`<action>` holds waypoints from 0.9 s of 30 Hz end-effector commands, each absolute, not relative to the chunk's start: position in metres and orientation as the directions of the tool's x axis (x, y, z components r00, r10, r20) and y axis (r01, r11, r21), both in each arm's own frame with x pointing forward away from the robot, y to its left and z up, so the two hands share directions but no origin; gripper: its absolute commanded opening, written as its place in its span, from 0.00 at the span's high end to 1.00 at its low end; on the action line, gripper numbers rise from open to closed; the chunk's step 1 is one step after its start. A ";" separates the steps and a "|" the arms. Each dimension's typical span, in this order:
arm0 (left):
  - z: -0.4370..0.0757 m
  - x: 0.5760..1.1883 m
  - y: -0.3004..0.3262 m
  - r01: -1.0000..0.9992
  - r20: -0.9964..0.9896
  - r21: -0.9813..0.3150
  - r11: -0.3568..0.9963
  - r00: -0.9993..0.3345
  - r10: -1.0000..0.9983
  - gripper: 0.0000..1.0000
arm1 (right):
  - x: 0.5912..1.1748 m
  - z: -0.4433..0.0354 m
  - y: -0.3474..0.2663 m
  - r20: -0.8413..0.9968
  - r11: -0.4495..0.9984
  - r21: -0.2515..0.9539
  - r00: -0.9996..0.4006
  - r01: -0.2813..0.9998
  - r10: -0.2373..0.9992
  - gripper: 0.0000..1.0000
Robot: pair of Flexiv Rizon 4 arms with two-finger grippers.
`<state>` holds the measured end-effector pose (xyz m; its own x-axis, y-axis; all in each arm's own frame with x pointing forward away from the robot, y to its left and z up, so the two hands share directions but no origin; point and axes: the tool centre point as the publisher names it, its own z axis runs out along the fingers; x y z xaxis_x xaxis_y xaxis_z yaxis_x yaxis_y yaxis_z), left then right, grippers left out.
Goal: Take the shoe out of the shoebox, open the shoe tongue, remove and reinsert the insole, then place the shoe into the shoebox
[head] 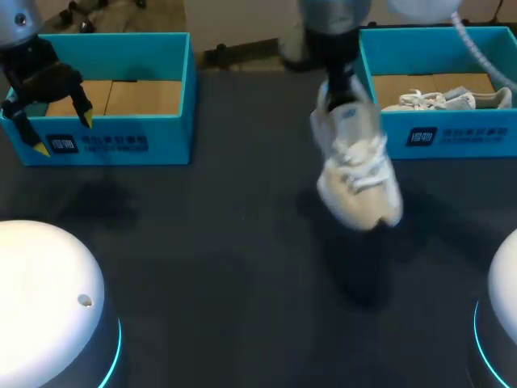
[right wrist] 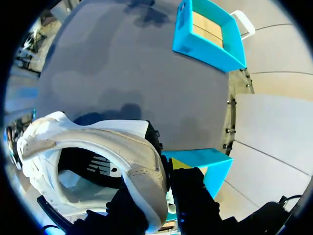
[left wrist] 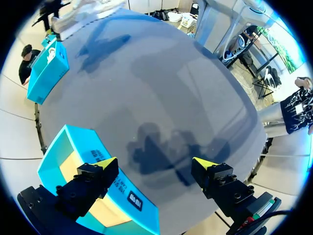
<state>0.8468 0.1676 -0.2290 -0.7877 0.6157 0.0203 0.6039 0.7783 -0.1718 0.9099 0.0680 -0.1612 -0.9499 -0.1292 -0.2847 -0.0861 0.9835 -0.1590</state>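
Note:
A white laced shoe (head: 357, 166) hangs toe-down above the middle of the dark table. My right gripper (head: 342, 90) is shut on its heel collar. In the right wrist view the shoe (right wrist: 98, 142) fills the foreground, its opening showing a dark insole, with one finger (right wrist: 191, 196) outside the collar and the other inside. The right blue shoebox (head: 436, 133) holds a second white shoe (head: 446, 99). My left gripper (head: 61, 133) hovers open and empty over the front wall of the left blue shoebox (head: 121, 141). In the left wrist view, that gripper (left wrist: 155, 163) has the box (left wrist: 54, 161) under one finger.
Two white round arm bases (head: 48, 299) sit at the table's near corners. The left shoebox holds only brown cardboard flooring. Open dark tabletop (head: 210, 242) lies between the boxes and bases.

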 end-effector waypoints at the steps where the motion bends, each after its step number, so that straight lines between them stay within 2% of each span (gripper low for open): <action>1: -0.229 0.847 0.168 0.604 0.023 -0.171 0.778 -0.787 0.616 0.00 | 0.945 -0.147 0.009 -0.245 0.989 -0.079 -0.959 -0.125 -0.141 1.00; 9: -0.229 0.847 0.168 0.604 0.023 -0.171 0.778 -0.787 0.616 0.00 | 0.990 -0.121 -0.036 -0.265 0.989 -0.056 -0.953 -0.133 -0.144 1.00; 24: -0.229 0.847 0.168 0.604 0.023 -0.171 0.778 -0.787 0.616 0.00 | 0.990 -0.121 -0.036 -0.265 0.989 -0.056 -0.953 -0.133 -0.144 1.00; 27: -0.229 0.847 0.168 0.604 0.023 -0.171 0.778 -0.787 0.616 0.00 | 1.017 -0.114 -0.062 -0.269 0.993 -0.080 -0.958 -0.084 -0.103 1.00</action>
<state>0.8468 0.1676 -0.2290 -0.7878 0.6156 0.0203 0.6038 0.7784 -0.1718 0.9995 -0.0484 -0.1201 -0.9518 -0.1104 -0.2861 -0.0918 0.9927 -0.0777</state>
